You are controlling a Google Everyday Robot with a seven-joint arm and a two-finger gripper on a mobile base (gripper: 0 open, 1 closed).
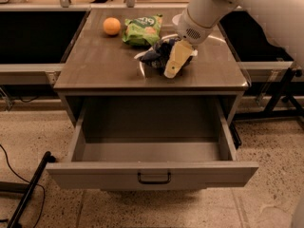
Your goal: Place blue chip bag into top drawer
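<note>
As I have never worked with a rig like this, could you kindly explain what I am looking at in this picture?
This is a mobile robot with one white arm, reaching in from the upper right. At the arm's end is a cream-coloured gripper, low over the cabinet top and right against the blue chip bag. I cannot tell whether it has hold of the bag. The single camera looks down on the cabinet from its front; where it is mounted is not known. Also on the top lie an orange and a green snack bag. Below, the top drawer stands pulled open with nothing visible inside, ready for the bag.
</note>
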